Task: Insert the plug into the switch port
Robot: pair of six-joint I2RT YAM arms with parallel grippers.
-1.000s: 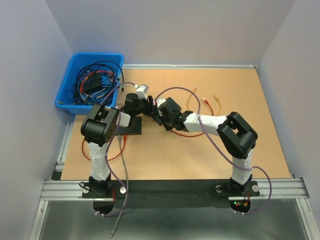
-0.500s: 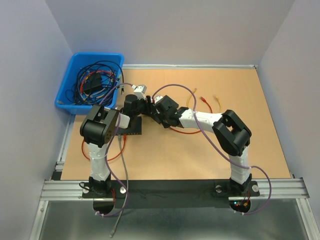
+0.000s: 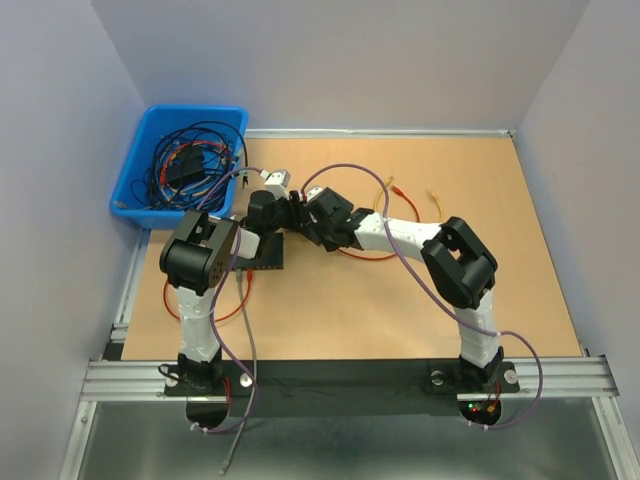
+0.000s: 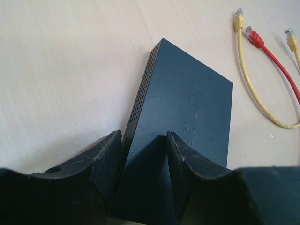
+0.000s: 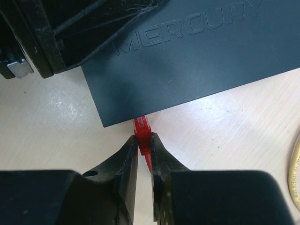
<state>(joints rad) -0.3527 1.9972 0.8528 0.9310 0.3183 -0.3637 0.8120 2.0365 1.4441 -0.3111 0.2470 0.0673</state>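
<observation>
The switch (image 4: 187, 103) is a flat dark box held tilted up in my left gripper, lettered on top (image 5: 187, 56). My left gripper (image 4: 144, 140) is shut on its near end, one finger on each side. The plug (image 5: 143, 131) is red, and my right gripper (image 5: 143, 140) is shut on its ribbed boot. The plug's clear tip is at the switch's side edge and partly hidden under it; the port itself does not show. From above, both grippers meet mid-table, left gripper (image 3: 283, 212) against right gripper (image 3: 306, 220), and they hide the switch.
A blue bin (image 3: 185, 165) of tangled cables sits at the back left. The red cable (image 3: 375, 255) trails right of my right gripper. Loose yellow cables (image 4: 253, 89) and a spare red plug (image 4: 253, 35) lie beyond the switch. A black flat piece (image 3: 262, 258) lies beside the left arm.
My right arm has barely moved, still holding the red plug at the switch. The left arm has barely moved.
</observation>
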